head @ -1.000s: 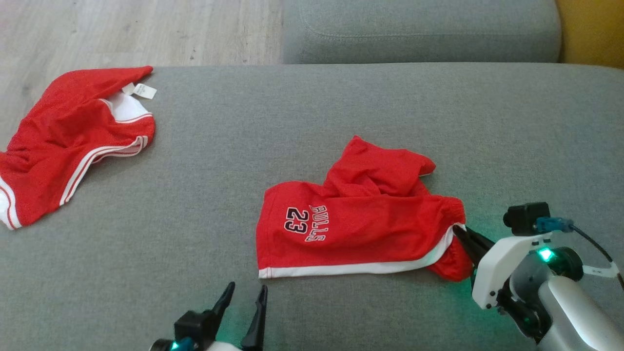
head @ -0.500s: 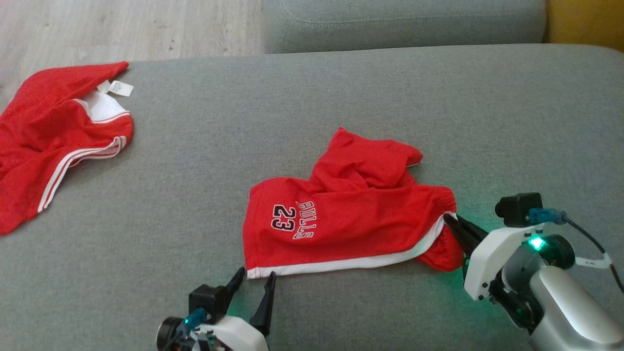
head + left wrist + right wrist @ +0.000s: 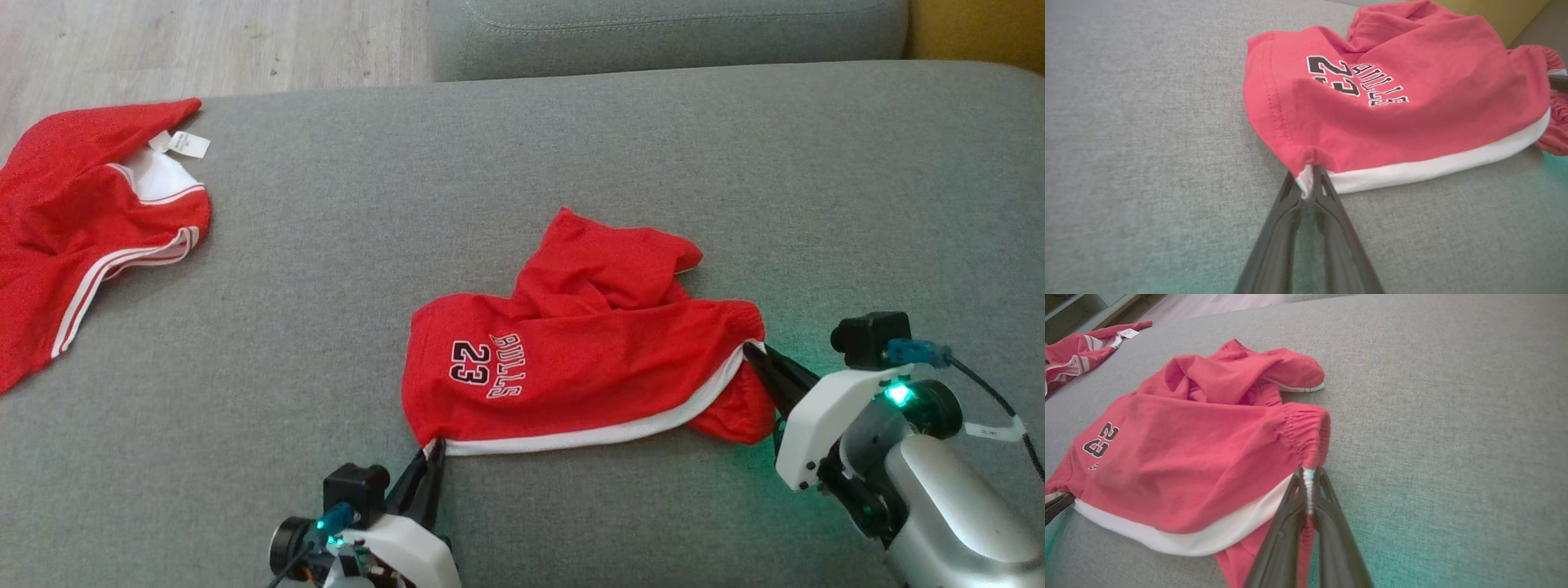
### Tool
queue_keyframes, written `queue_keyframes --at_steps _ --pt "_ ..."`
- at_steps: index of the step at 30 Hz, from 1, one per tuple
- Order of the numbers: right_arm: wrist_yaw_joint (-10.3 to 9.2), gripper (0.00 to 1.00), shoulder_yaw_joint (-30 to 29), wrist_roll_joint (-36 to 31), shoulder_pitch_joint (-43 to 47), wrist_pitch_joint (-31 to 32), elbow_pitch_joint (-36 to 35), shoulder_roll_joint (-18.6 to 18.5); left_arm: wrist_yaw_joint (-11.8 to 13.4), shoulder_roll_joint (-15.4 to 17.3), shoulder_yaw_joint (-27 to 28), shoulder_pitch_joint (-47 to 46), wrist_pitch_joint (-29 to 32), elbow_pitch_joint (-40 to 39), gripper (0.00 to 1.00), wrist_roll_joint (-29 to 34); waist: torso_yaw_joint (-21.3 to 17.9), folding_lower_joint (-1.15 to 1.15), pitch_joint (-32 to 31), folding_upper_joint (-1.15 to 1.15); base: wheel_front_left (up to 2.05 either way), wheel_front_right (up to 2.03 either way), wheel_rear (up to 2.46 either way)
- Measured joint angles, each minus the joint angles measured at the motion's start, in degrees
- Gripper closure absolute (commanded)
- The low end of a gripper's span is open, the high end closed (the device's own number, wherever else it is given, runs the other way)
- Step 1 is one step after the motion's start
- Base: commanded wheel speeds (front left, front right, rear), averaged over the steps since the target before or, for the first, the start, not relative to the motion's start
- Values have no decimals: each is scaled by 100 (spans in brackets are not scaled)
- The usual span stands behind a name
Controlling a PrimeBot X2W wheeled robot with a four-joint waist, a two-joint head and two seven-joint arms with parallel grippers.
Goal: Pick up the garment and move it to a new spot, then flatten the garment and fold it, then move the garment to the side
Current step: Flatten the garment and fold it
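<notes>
Red shorts (image 3: 571, 367) printed BULLS 23, crumpled on grey sofa (image 3: 326, 286), second red garment (image 3: 82, 220) far left, left pincer (image 3: 435, 449) closing on white hem corner, right pincer (image 3: 753, 354) clamped tight on elastic waistband edge

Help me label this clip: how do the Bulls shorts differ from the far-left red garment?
Bulls shorts carry a BULLS 23 print; the far-left garment shows thin white stripes and a tag. The left claw is closing on the Bulls shorts and the right claw pinches them; the far-left garment lies untouched. Both are red with white trim, on the couch.
</notes>
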Motion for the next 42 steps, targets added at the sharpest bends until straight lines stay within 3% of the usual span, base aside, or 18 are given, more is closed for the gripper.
queue_keyframes --at_steps 1,8,14,22,33,38,42 --pt "0 100 1 0 -13 -36 4 0 15 0 -12 -13 -11 10 100 -26 -1 0 1 0 0 0 0" --pt "0 100 10 -1 -18 -265 40 1 90 -1 -15 -114 -204 -24 100 -52 13 0 -35 0 0 0 0" --pt "0 100 -98 -54 -18 -844 -224 2 199 74 43 -120 -260 -559 100 8 20 0 -173 0 0 0 0" --pt "0 100 -339 -118 7 -1189 -1537 -19 483 825 269 -121 -258 -2757 100 366 -42 -1 -588 0 0 0 0" --pt "0 100 -887 -345 6 -895 -3599 -71 693 1963 872 -893 981 -5888 100 700 -223 -1 -823 0 0 0 0" --pt "0 100 -1248 -427 -25 -500 -4213 -63 586 2226 1058 -1500 1557 -6388 100 704 -264 -1 -747 0 0 0 0" --pt "0 100 -1348 -479 -158 -216 -4280 0 466 2280 1116 -1784 1855 -6126 100 491 -290 -1 -558 0 0 0 0"
